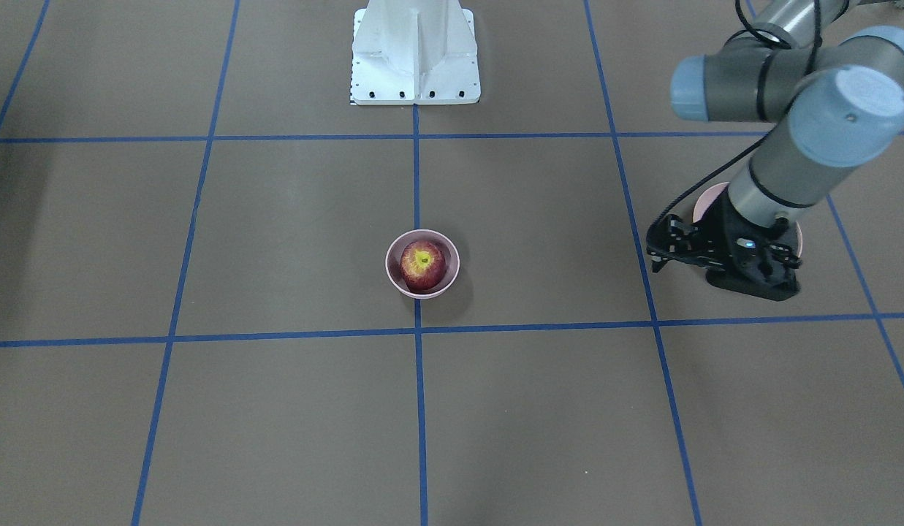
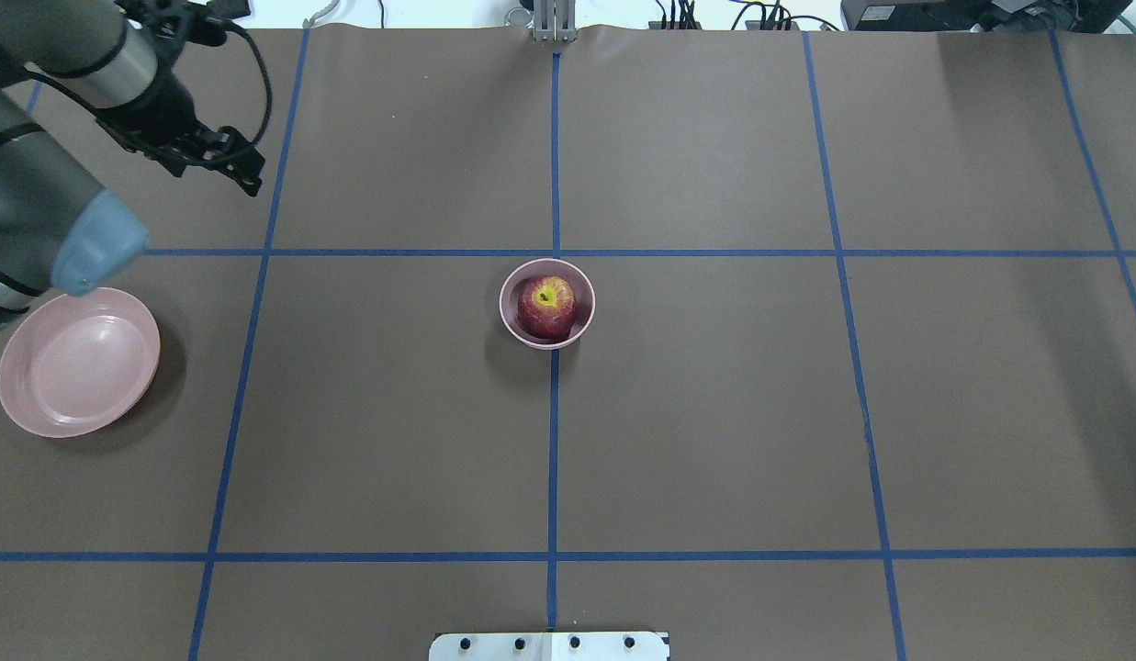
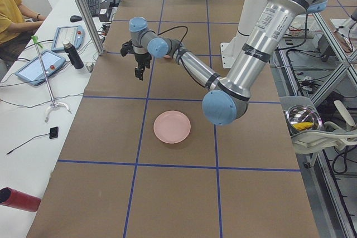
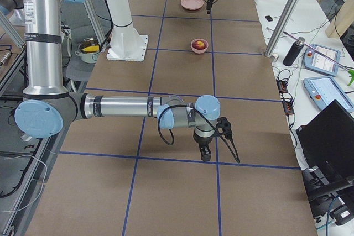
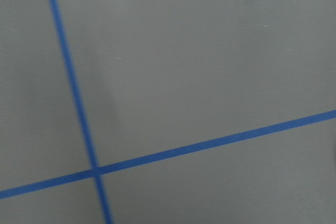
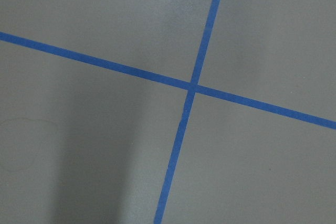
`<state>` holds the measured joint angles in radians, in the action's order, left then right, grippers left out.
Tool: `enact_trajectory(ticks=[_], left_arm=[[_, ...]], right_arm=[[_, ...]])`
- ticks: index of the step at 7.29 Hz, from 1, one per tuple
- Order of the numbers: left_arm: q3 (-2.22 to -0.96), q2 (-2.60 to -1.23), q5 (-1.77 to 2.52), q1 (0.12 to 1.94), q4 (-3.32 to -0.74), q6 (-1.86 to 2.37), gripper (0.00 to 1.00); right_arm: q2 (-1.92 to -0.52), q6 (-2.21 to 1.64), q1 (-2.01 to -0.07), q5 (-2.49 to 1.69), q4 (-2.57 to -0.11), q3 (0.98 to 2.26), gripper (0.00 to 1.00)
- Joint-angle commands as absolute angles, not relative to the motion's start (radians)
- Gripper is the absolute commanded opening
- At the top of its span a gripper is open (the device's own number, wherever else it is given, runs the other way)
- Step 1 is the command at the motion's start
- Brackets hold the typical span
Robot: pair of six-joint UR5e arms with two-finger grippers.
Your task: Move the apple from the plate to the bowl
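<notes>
The dark red apple sits inside the small deep pink bowl at the table's middle. The wide pink plate lies empty on my left side; in the front view only a sliver of it shows behind the arm. My left gripper hangs above bare table beyond the plate, far from the bowl, its fingers apart and holding nothing. My right gripper shows only in the exterior right view, low over the table; I cannot tell whether it is open or shut.
The white robot base stands at the near edge's middle. Blue tape lines grid the brown table. Off the far edge stand a black bottle, tablets and a metal post. A seated person is there.
</notes>
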<state>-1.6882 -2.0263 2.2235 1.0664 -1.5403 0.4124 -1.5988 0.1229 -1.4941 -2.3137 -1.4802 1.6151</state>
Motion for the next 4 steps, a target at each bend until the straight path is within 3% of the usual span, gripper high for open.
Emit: enact_trajectory(ticks=[1,4], left_arm=[[-1.680,-1.887,2.286,1.240,-1.533,0.110,0.98],[-1.669,-1.719,2.286,1.429,-1.511,-0.185,0.98]], right_arm=[[-1.600,0.123,-1.494,-2.316,-1.480,1.612,1.00],[-1.601,0.124,-1.494,-2.322,-1.480,1.614,1.00]])
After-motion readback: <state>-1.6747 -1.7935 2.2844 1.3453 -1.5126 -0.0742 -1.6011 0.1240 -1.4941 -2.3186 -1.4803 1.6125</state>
